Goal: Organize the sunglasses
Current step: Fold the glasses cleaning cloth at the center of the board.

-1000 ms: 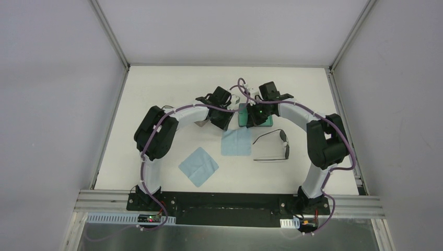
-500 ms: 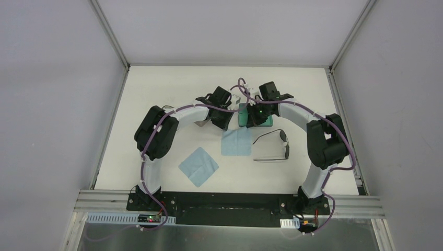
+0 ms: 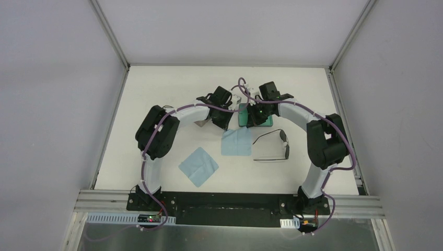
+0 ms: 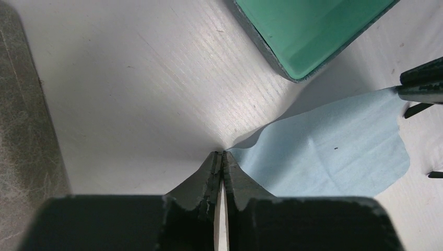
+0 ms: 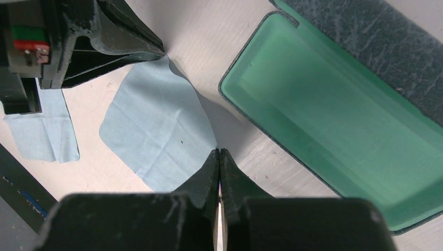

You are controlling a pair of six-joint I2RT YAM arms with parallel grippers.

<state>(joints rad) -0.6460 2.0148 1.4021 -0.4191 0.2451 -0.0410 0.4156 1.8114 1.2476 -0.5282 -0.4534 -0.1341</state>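
Top external: sunglasses, toward the right edge of the worktop, look light and fragile; take the bridge. The left hand and right hand each clamp the cloth.

1. A white table fills the booth floor and carries everything here.
2. An open case with a green lining lies flat near the middle of the far half.
3. Just in front of that case lies a light blue far cloth. Most of it is flat, but its far edge curls up off the surface.
4. A second light blue near cloth lies flat, to the left and closer to me, turned cornerwise.
5. The sunglasses rest to the right of the far cloth, arms unfolded.
6. A grey case sits left of the open case, largely hidden.
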